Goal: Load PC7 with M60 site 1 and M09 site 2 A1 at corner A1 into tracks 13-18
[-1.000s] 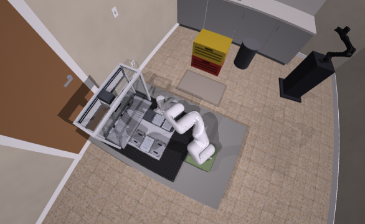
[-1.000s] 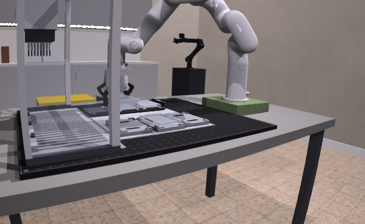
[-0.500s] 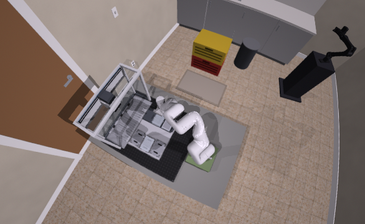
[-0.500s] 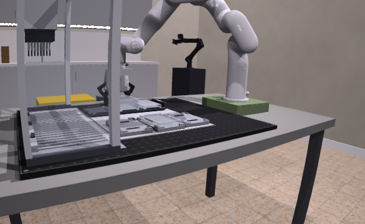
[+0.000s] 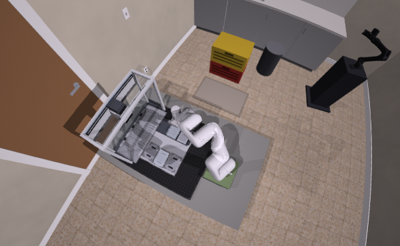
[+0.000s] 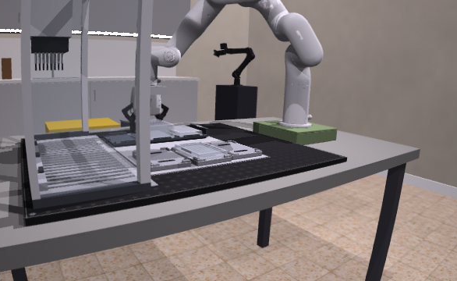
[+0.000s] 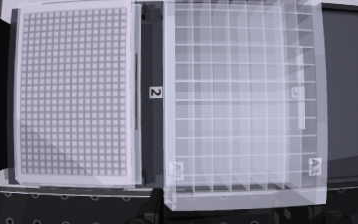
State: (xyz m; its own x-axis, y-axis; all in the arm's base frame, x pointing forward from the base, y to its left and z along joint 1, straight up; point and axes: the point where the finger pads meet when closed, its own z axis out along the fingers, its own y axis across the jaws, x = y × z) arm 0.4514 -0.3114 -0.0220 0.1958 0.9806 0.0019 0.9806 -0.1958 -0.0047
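The plate carrier PC7 point(image 6: 154, 139) lies on the apron in front of the rails point(image 6: 80, 160). In the wrist view the fine-gridded 384-well plate M60 point(image 7: 75, 92) sits on the carrier at the left. The clear deep-well block M09 point(image 7: 242, 100) sits beside it, past the site label 2 point(image 7: 155, 92). An A1 mark point(image 7: 315, 165) shows at the block's lower right corner. A dark empty site point(image 7: 350, 85) lies to the right. My gripper point(image 6: 146, 113) hangs open and empty just above the carrier, partly hidden by a frame post. M06 point(image 6: 201, 150) rests on the middle nest.
The instrument's frame posts point(image 6: 143, 90) stand close to my gripper, and a pipetting head point(image 6: 50, 51) hangs above the rails. Empty nests point(image 6: 240, 148) flank M06. My green base block point(image 6: 295, 130) stands at the table's far right.
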